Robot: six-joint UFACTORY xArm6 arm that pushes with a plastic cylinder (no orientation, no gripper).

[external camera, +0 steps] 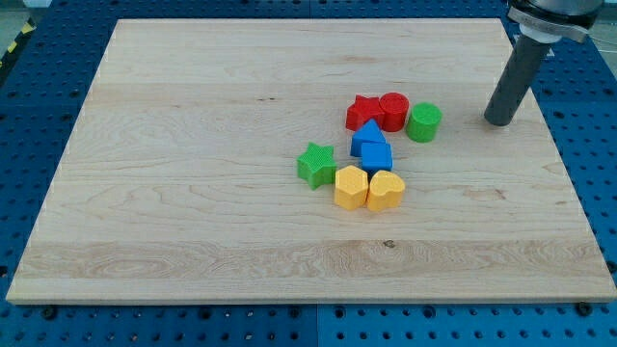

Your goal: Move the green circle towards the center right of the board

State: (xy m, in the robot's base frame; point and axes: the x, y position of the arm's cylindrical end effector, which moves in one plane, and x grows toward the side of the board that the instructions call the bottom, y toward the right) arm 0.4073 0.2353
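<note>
Your tip [500, 121] rests on the wooden board [193, 193], at three o'clock from the green circle [423, 122] and apart from it; the rod carries no claw, so nothing opens or grips. The green circle sits right of centre, touching the red circle [393, 111] at its nine o'clock. By this view the job is partly done: a further rightward push remains, and your tip stands on the wrong side for it.

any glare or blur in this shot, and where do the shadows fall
Camera view: sharp throughout, lighting even and soft, no glare on the wooden board; only faint short shadows under the blocks, such as the green circle, and at my tip, which stands to that circle's right.
</note>
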